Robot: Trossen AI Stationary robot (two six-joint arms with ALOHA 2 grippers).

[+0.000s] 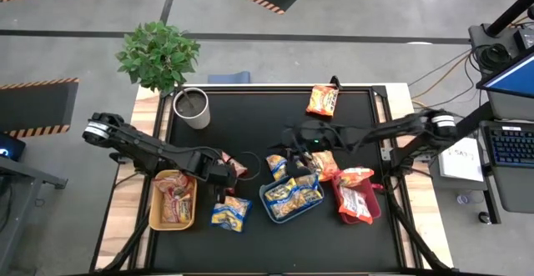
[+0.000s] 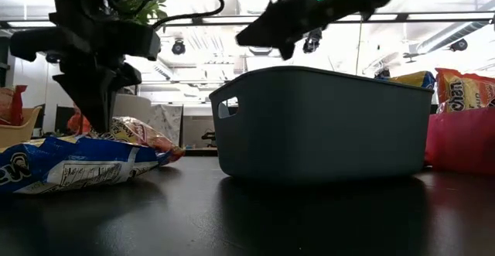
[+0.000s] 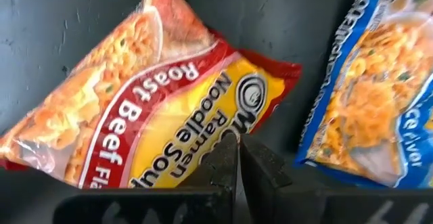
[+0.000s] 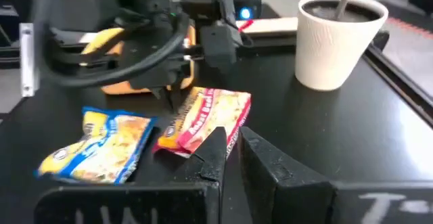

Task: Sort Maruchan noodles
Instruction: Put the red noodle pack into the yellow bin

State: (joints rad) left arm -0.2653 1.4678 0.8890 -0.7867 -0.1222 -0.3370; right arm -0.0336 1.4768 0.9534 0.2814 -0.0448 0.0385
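Much is masked: from above, the left gripper covers most of the red roast-beef packet, and in the low view only a crumpled red corner shows behind the blue packet, whose end is cut off at the frame edge. The left wrist view shows it best: the roast-beef packet lies flat on the dark mat, its long axis running diagonally away from the fingers, and the left fingers are slightly apart by its near edge, not pinching the wrapper. The blue packet lies just beside it, toward the table's front edge, with bare mat around it. The right gripper hangs above the mat between the roast-beef packet and the blue tray, its fingers nearly together and holding nothing. The blue tray holds blue-and-yellow packets, the yellow tray holds reddish ones whose print cannot be read, and the red tray orange ones. A lone orange packet lies at the far edge, with open mat between it and the white cup.
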